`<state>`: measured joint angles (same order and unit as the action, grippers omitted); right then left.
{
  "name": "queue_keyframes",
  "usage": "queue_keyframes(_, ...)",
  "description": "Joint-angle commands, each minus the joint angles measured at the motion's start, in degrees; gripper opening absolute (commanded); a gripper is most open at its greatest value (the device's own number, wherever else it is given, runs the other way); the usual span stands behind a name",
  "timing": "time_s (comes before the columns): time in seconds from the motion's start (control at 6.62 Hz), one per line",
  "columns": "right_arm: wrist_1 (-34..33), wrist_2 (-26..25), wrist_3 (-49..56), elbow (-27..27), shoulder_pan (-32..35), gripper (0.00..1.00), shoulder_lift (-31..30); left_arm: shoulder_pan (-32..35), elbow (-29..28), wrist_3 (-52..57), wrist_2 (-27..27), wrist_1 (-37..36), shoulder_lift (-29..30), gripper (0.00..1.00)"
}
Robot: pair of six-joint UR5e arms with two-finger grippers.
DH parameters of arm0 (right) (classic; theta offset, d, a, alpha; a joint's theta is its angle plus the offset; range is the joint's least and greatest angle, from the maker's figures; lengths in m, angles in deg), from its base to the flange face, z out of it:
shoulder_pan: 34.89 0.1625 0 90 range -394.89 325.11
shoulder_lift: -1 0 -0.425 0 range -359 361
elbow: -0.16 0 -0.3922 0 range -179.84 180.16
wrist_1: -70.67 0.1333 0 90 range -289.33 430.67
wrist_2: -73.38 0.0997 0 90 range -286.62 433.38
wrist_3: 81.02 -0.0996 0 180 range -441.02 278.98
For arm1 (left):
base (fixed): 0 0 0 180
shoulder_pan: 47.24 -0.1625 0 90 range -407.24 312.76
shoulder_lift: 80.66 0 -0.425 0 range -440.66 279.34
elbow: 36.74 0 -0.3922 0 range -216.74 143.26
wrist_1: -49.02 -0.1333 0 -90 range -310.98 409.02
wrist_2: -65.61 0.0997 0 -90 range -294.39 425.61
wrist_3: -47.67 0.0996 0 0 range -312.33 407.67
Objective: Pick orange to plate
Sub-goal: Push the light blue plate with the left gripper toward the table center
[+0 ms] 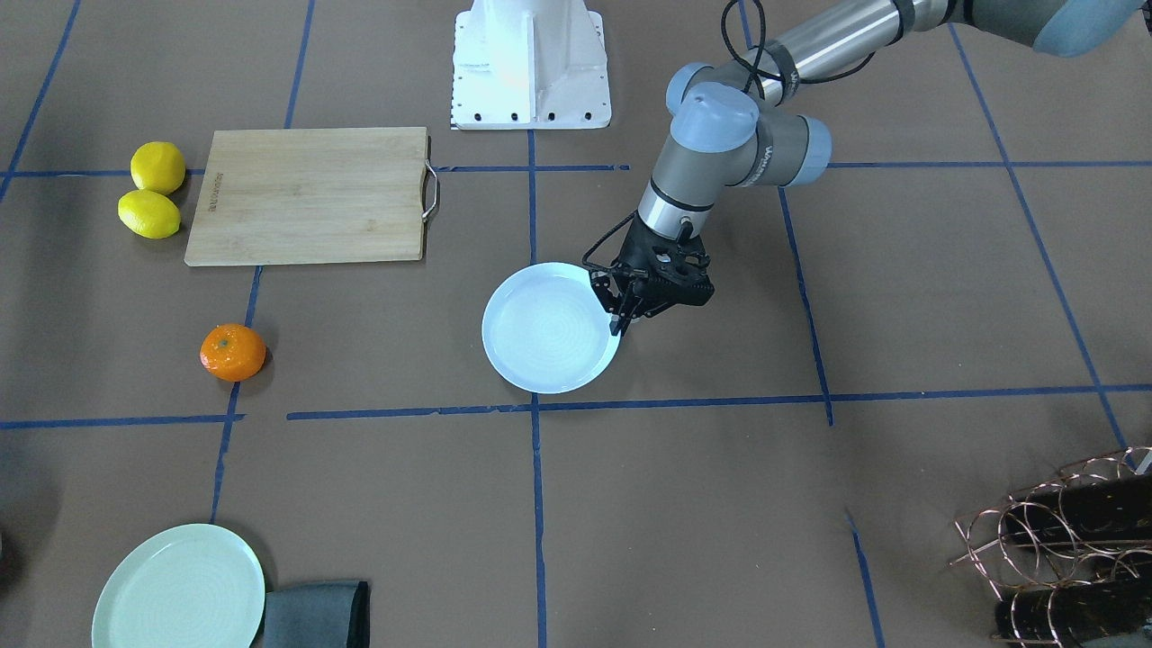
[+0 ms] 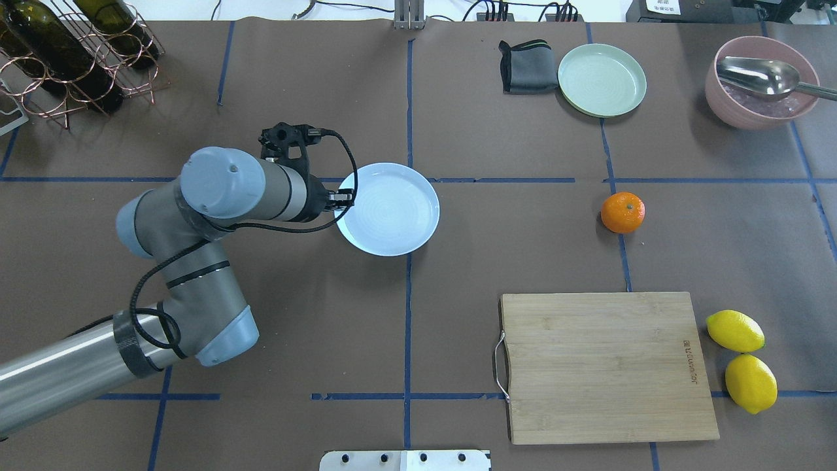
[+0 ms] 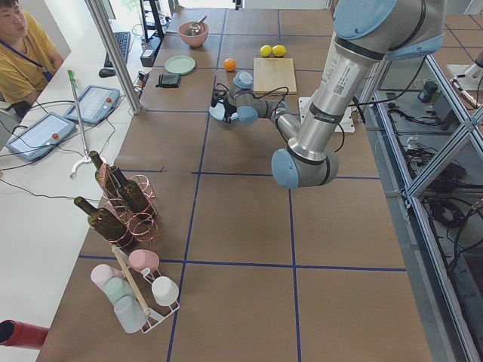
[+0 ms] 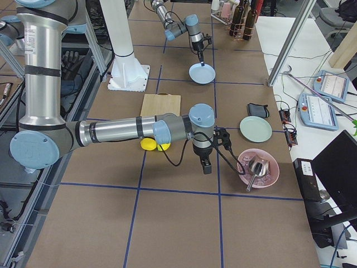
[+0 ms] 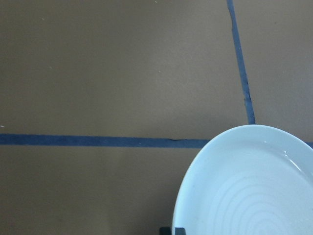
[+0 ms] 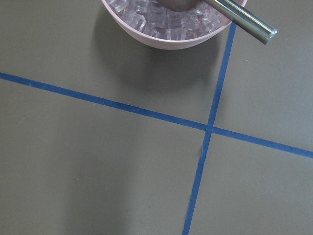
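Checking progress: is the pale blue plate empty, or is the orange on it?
Empty. The plate is bare; the orange sits on the table, apart.

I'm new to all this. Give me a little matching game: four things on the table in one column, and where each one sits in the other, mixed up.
1. orange
2. plate
3. lemons
4. metal scoop

A. in the pink bowl
B. beside the cutting board
C. at the left claw's tip
D. alone on a blue tape line

Pairs: 1-D, 2-C, 3-B, 4-A.
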<state>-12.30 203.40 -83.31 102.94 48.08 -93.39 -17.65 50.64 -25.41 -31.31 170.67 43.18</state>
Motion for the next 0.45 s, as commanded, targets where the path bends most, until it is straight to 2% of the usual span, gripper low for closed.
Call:
queue_keyframes(0.0,0.00,0.06,-0.26,-0.21,0.00,1.00,0.00,-2.25,-0.98,-0.05,0.85,0.17,0.52,0.00)
queue_keyframes(0.15,0.00,0.06,-0.26,-0.21,0.00,1.00,0.00,-2.78,-0.98,0.04,0.94,0.17,0.61,0.56)
queue_keyframes(0.3,0.00,0.06,-0.17,-0.12,0.00,1.00,0.00,-2.96,-0.72,0.82,0.94,0.00,0.53,1.00)
